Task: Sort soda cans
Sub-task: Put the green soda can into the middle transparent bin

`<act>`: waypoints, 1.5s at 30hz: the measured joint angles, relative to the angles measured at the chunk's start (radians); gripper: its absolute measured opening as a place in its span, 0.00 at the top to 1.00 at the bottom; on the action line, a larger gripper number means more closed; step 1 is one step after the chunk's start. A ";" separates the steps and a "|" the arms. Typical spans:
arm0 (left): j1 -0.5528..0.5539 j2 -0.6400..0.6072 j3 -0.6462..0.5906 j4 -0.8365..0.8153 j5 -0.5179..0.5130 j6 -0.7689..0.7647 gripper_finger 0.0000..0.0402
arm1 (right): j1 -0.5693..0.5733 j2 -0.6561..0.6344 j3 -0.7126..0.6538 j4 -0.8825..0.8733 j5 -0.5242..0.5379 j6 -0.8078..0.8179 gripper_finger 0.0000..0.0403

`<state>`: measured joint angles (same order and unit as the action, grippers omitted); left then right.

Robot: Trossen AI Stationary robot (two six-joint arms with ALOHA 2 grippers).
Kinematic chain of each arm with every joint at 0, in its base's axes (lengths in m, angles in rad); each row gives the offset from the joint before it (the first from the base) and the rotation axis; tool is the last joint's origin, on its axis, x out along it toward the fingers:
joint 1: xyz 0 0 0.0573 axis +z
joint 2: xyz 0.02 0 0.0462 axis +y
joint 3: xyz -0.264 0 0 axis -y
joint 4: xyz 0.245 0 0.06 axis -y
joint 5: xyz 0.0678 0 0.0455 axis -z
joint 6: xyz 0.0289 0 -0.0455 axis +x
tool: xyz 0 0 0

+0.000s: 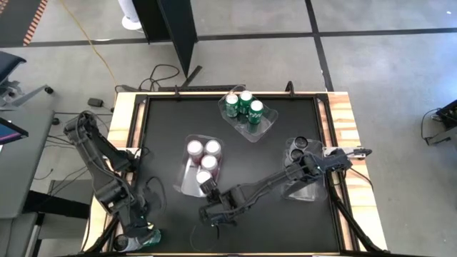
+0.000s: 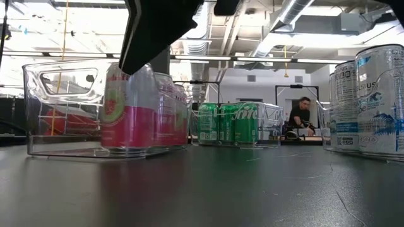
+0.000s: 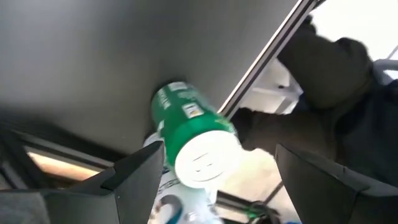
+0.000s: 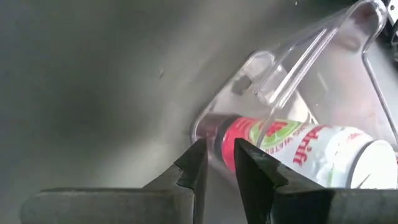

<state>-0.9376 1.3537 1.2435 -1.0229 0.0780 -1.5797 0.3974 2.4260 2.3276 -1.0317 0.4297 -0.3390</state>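
The black surface carries three clear bins. Green cans fill the bin near the far edge, pink cans stand in the middle bin, and silver-and-dark cans sit in the bin by the right edge. The left gripper, off the near left corner, has its fingers spread around a green can. The right gripper, fingers nearly together and empty, hangs beside the middle bin's near end, next to a pink can.

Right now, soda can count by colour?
Green cans: 4 (3 binned, 1 by the left hand)
Pink cans: 4
White/grey cans: 4 visible; the right arm may hide more
Total: 12 visible
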 joint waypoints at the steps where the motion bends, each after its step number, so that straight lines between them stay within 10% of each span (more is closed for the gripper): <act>1: 0.007 0.000 0.005 0.003 0.000 -0.004 0.25 | -0.002 0.000 0.000 -0.003 0.000 -0.006 0.75; 22: 0.019 0.119 0.007 0.037 0.258 -0.016 0.13 | -0.008 0.000 -0.029 -0.095 -0.006 -0.051 0.74; 45: -0.007 0.153 0.007 0.010 0.173 -0.012 0.13 | 0.014 0.000 -0.043 -0.120 -0.013 0.019 0.74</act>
<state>-0.9441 1.5070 1.2503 -1.0130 0.2511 -1.5912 0.4118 2.4264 2.2848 -1.1513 0.4164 -0.3199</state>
